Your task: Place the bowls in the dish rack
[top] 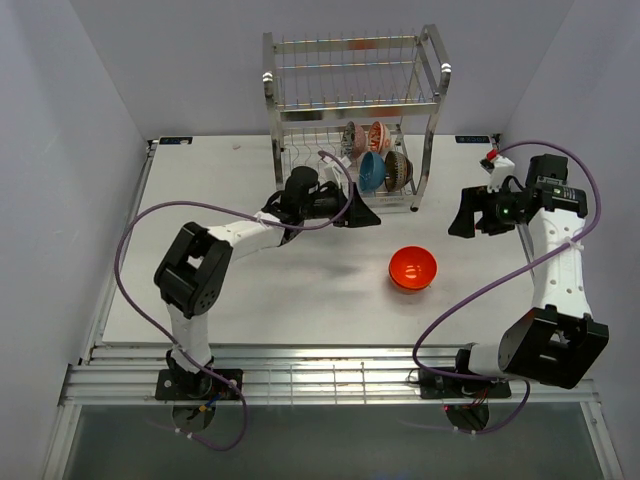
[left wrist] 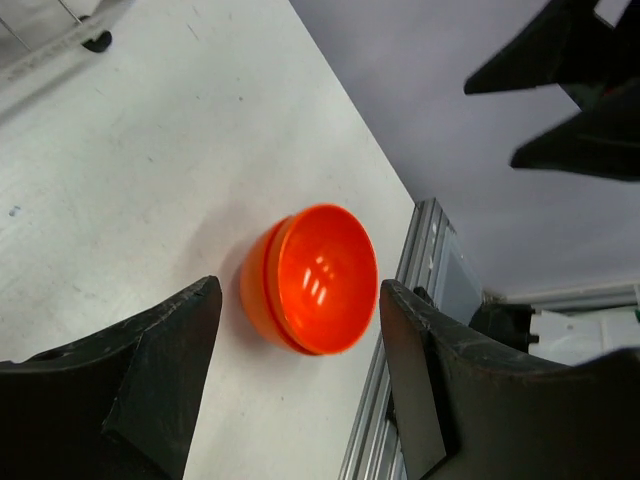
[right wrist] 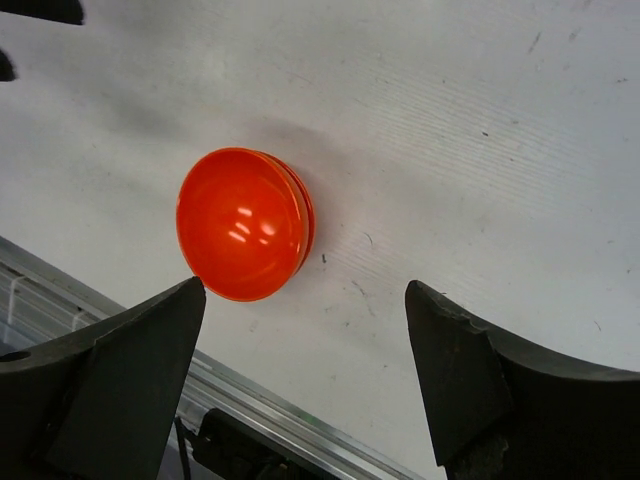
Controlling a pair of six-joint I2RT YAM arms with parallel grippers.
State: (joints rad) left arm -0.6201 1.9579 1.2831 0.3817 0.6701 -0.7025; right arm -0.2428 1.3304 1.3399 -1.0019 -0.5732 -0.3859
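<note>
Two nested orange-red bowls stand upright on the white table, right of centre; they also show in the left wrist view (left wrist: 312, 280) and the right wrist view (right wrist: 243, 224). The silver dish rack (top: 352, 115) stands at the back. Its lower tier holds the red-and-white patterned bowl (top: 379, 136), the blue bowl (top: 372, 171) and the brown bowl (top: 398, 170), all on edge. My left gripper (top: 362, 214) is open and empty just in front of the rack, left of the orange-red bowls. My right gripper (top: 462, 216) is open and empty, to the right of those bowls and above the table.
The rack's upper tier (top: 355, 75) holds nothing. A metal rail (top: 330, 375) runs along the table's near edge. Grey walls close in the left, right and back sides.
</note>
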